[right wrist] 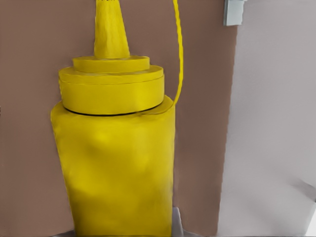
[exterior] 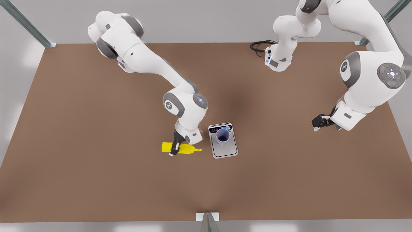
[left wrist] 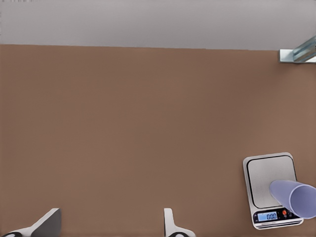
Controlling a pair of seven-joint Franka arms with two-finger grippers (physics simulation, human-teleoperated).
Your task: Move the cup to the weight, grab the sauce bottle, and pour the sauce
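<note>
The yellow sauce bottle (exterior: 185, 149) is held on its side above the brown table, nozzle toward the weight (exterior: 226, 150). My right gripper (exterior: 174, 147) is around the bottle's middle with a finger on each side, shut on it; in the right wrist view the sauce bottle (right wrist: 116, 163) is very close and a fingertip (right wrist: 176, 222) touches its side. The lavender cup (exterior: 222, 136) stands upright on the weight, near the display end. My left gripper (exterior: 318, 123) hangs open far off at the front view's right, fingers (left wrist: 48, 223) wide apart, facing the weight (left wrist: 266, 180) and cup (left wrist: 295, 196).
A black cable (exterior: 259, 46) coils at the table's far edge by an arm base. Metal frame posts (exterior: 29, 27) stand at the back corners. A small bracket (exterior: 207, 216) sits at the near edge. Bare brown tabletop (exterior: 289, 180) surrounds the weight.
</note>
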